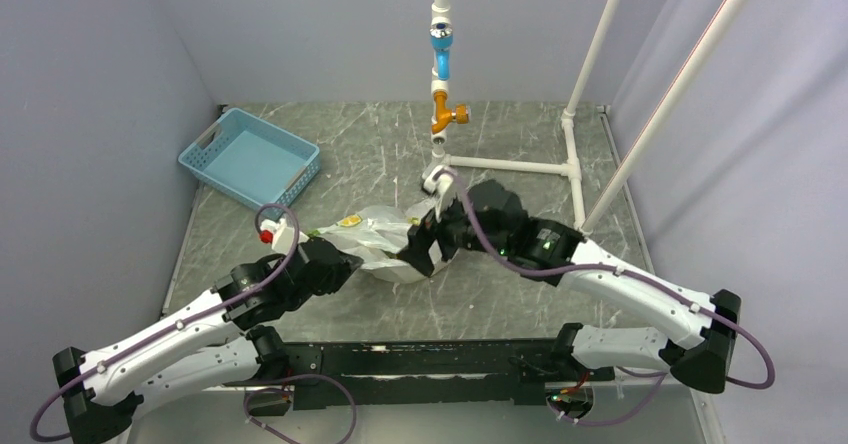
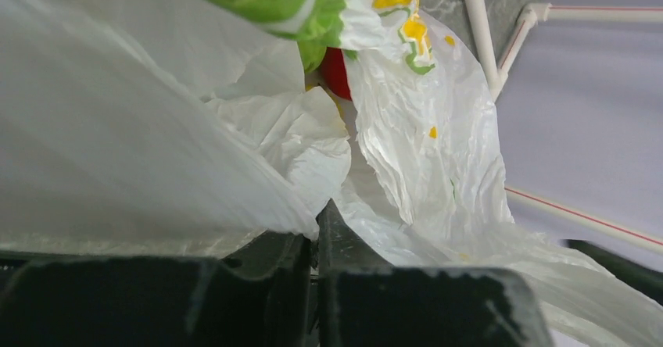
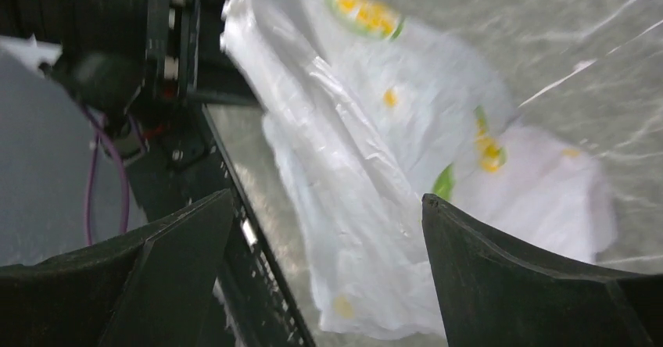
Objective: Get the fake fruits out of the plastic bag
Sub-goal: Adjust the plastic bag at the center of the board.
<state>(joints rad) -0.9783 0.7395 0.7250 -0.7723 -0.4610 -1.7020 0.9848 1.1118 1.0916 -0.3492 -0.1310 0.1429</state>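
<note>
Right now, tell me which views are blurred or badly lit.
Top external: sharp, evenly lit, only soft shadows. Left wrist: the bag close to the lens is washed out and soft, crisper toward the red fruit. Right wrist: bag smeared throughout, its fingers dark and without detail.

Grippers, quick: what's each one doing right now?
Left gripper: shut on the plastic bag, pinching its film.
Right gripper: open, facing the bag, holding nothing.
</note>
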